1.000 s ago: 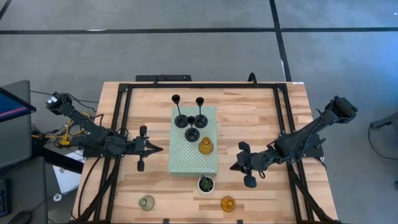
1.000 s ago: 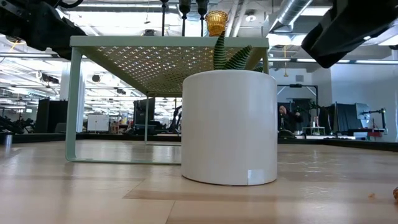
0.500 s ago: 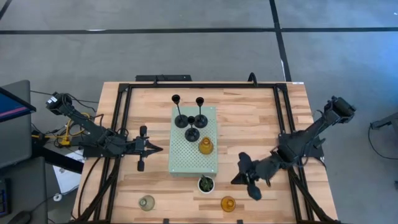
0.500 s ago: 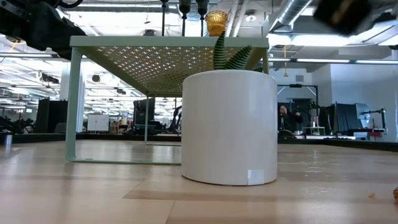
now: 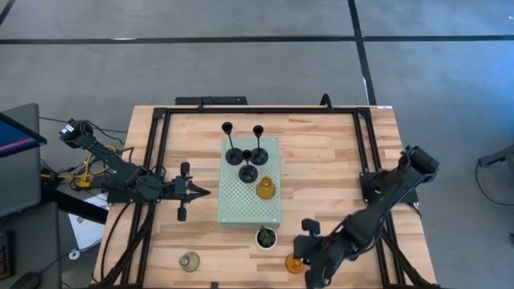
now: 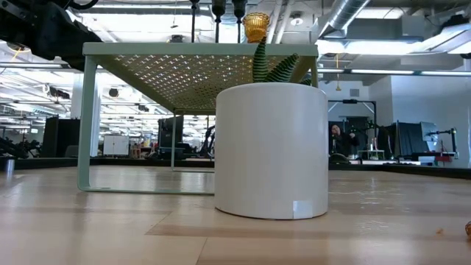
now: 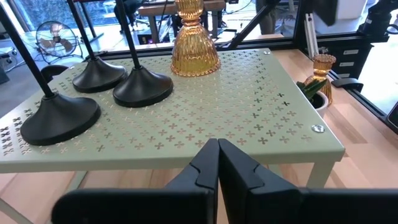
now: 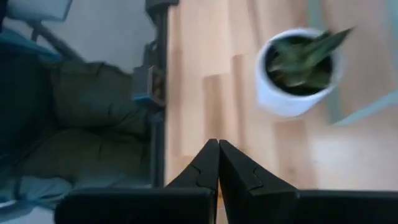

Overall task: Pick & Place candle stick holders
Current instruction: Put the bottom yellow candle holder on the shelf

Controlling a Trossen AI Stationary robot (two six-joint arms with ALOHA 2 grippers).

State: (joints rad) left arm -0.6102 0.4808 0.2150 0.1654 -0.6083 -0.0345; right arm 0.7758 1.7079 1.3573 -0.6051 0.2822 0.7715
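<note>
Nearest the front edge of the wooden table [image 5: 337, 160], a clear-grey glass holder [image 5: 189, 261] is set at the left and an amber glass holder [image 5: 294, 262] at the right. A small green plant in a white pot [image 5: 266, 237] is placed between them, just in front of the pale green perforated board [image 5: 241, 205], and blocks the middle of the low view.

The right gripper [image 5: 307, 249] is positioned just beside the front amber holder; whether they touch cannot be told. Its fingers are pressed together on nothing, and its arm is stretched diagonally from the right rear. The left gripper [image 5: 201, 191] is held to the left of the board, clenched and empty, pointing at the board's edge.

On the board, a second ribbed amber holder [image 5: 266, 189] is seated toward the front right. Behind it, three black holders [image 5: 246, 157] with round bases and thin stems are grouped, two of them at the rear.
</note>
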